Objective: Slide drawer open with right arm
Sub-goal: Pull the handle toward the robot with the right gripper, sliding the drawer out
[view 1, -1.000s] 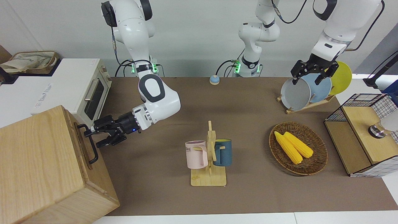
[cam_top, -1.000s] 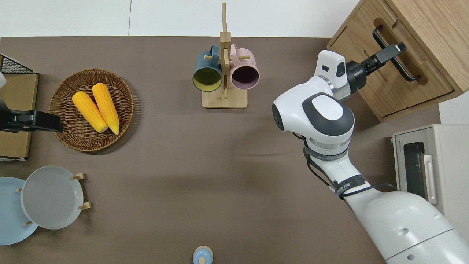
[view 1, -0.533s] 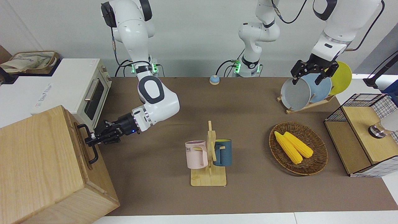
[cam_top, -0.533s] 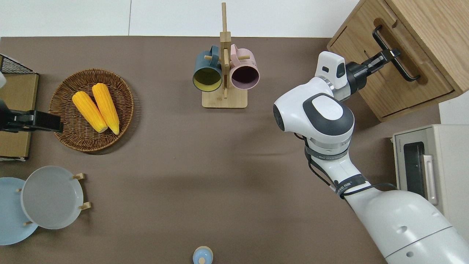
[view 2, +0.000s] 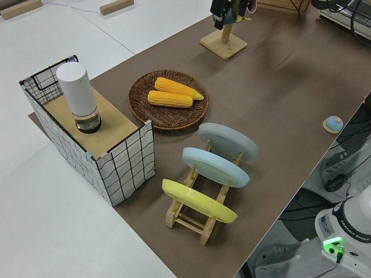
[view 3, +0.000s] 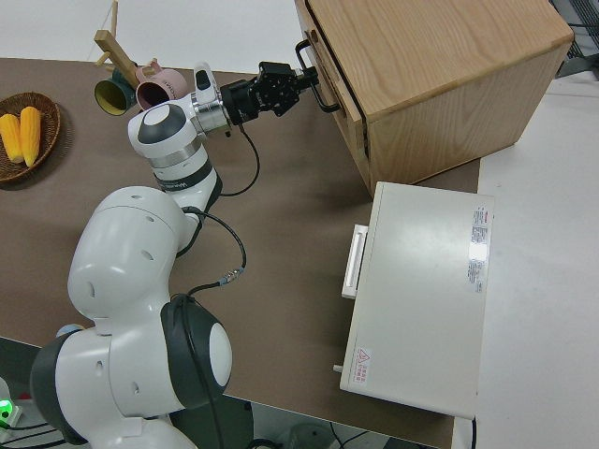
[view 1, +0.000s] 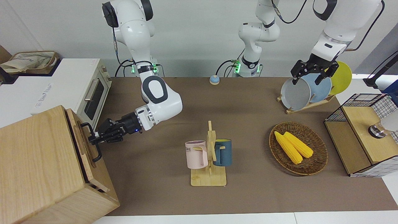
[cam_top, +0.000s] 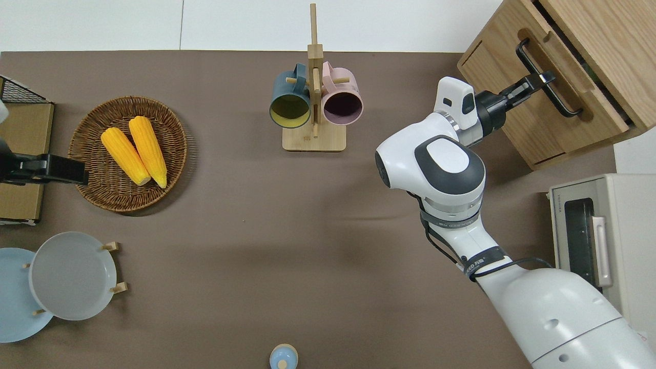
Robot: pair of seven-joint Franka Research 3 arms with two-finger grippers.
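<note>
The drawer (view 1: 83, 152) (cam_top: 589, 87) is the top one of a big pale-wood cabinet (view 1: 37, 161) (cam_top: 610, 31) at the right arm's end of the table. It stands a little way out of the cabinet, with a dark gap along its edge. My right gripper (view 1: 93, 138) (cam_top: 544, 79) (view 3: 304, 82) reaches sideways to the drawer's front and is shut on its black bar handle (view 1: 99, 154) (cam_top: 561, 100), near the middle of the bar. My left gripper (view 1: 307, 81) is parked and open.
A white toaster oven (view 1: 90, 93) stands beside the cabinet, nearer to the robots. A wooden mug rack (view 1: 209, 155) with a pink and a blue mug is mid-table. A basket of corn (view 1: 298, 148), a plate rack (view 1: 307, 93) and a wire-grid box (view 1: 363, 133) lie toward the left arm's end.
The right gripper shut on the handle bar and drew back toward the table's middle. The drawer came out of the cabinet a little with it. The left arm has not moved.
</note>
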